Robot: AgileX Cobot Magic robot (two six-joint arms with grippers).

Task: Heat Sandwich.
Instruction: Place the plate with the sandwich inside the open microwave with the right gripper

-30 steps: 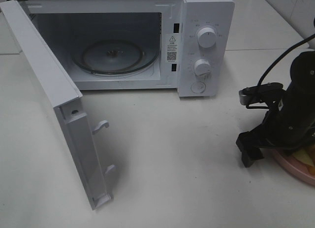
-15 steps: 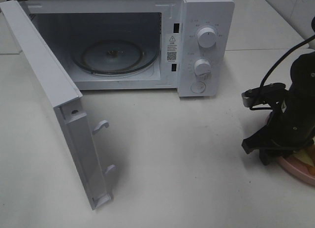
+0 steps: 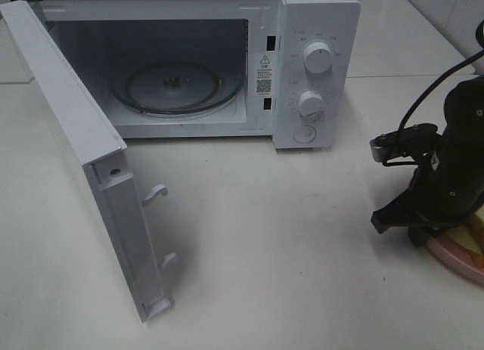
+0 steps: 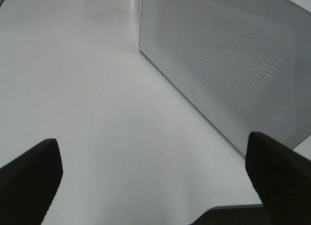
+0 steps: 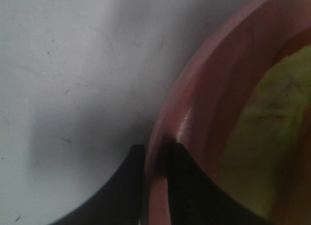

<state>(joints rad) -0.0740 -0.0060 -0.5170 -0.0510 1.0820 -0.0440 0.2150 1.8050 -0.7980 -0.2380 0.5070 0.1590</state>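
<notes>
The sandwich [image 3: 477,233] lies on a round pink plate [image 3: 456,257] at the table's right edge, mostly hidden behind my right arm. In the right wrist view its pale yellow-green filling [image 5: 272,128] shows inside the plate's rim [image 5: 204,89]. My right gripper [image 3: 412,229] is down at the plate's near-left edge. It [image 5: 155,186] is shut on the rim, one finger outside and one inside. My left gripper [image 4: 155,181] is open over bare table beside the microwave's open door; it does not show in the exterior view.
The white microwave [image 3: 318,63] stands at the back with its door [image 3: 91,176] swung wide open toward the front left. Its glass turntable [image 3: 178,85] is bare. Two knobs sit on its right panel. White tabletop lies between the microwave and the plate.
My right gripper has shifted right onto the plate's edge and its fingers have closed on the rim. The left gripper and microwave have not moved.
</notes>
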